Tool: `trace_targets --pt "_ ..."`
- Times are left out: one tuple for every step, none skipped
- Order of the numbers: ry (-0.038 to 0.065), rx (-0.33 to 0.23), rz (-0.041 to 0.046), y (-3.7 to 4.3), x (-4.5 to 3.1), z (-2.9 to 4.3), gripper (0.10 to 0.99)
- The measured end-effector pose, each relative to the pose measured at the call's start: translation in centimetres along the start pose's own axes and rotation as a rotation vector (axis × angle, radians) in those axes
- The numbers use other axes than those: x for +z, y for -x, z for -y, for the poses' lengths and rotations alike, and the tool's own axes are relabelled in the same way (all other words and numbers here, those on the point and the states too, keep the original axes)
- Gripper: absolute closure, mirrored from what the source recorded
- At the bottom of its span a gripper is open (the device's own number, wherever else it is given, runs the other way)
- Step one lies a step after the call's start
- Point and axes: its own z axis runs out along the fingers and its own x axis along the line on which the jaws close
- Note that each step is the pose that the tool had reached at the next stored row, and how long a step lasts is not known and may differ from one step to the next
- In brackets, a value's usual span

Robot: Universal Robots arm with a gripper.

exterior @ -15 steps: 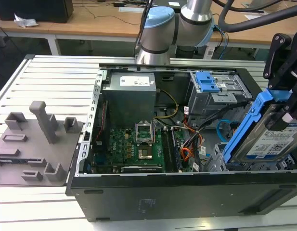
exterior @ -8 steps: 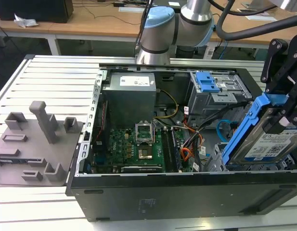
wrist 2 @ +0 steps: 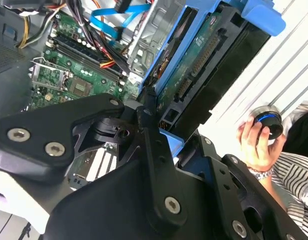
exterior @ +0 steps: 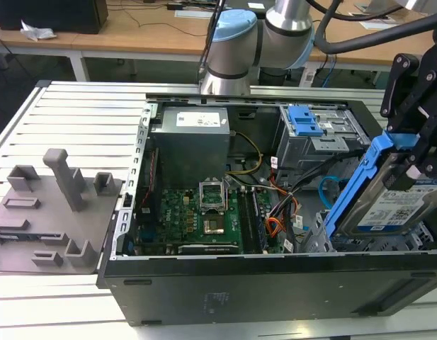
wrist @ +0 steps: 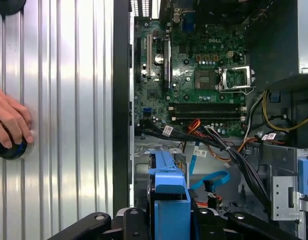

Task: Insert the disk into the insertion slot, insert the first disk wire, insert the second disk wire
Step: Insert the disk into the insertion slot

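The disk point(exterior: 389, 207), a silver drive with a white label in a bright blue carrier, hangs steeply tilted over the open computer case's near corner at the exterior view's right. My gripper point(exterior: 415, 164) is shut on it, black fingers point(wrist 2: 150, 107) clamping its upper end. In the second wrist view the disk's green circuit-board underside point(wrist 2: 193, 65) faces the camera. The blue carrier point(wrist: 168, 200) sits between the fingers in the first wrist view. The insertion slot point(exterior: 330, 239), a low grey perforated cage, lies just below the disk's lower edge. Whether they touch is unclear.
A taller grey cage with a blue bracket point(exterior: 307, 122) stands behind the slot. Orange, black and blue cables point(exterior: 283, 216) run beside it, next to the motherboard point(exterior: 204, 216) and power supply point(exterior: 190, 142). A person's hand point(wrist 2: 251, 142) rests on a round knob. A grey fixture point(exterior: 55, 205) lies at the exterior view's left.
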Motion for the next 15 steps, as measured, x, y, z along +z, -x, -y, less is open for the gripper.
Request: trace_targets --pt "0.0 0.0 -0.0001 0.46 -0.01 0.01 0.722" --pt "0.0 0.0 -0.0001 0.68 -0.01 0.02 0.722" --pt "0.0 0.0 -0.0001 0.8 -0.01 0.02 0.722" --pt "0.0 0.0 0.0 0.93 0.01 0.03 0.722" --pt "0.0 0.0 0.0 0.96 0.06 0.06 0.722" --pt "0.0 0.0 0.0 0.96 0.13 0.08 0.722" --pt "0.0 0.0 -0.0001 0.97 0.2 0.09 0.722" --pt "0.0 0.0 -0.0001 0.96 0.32 0.11 0.722" --pt "0.0 0.0 -0.0006 0.97 0.47 0.12 0.722" --pt "0.0 0.0 -0.0009 0.97 0.56 0.13 0.722" --pt "0.0 0.0 -0.0009 0.97 0.64 0.14 0.722" --pt "0.0 0.0 -0.0008 0.97 0.72 0.14 0.722" --pt "0.0 0.0 -0.0007 0.97 0.79 0.15 0.722" --pt "0.0 0.0 -0.0001 0.97 0.9 0.18 0.722" --pt "0.0 0.0 -0.0002 0.97 0.89 0.2 0.722"
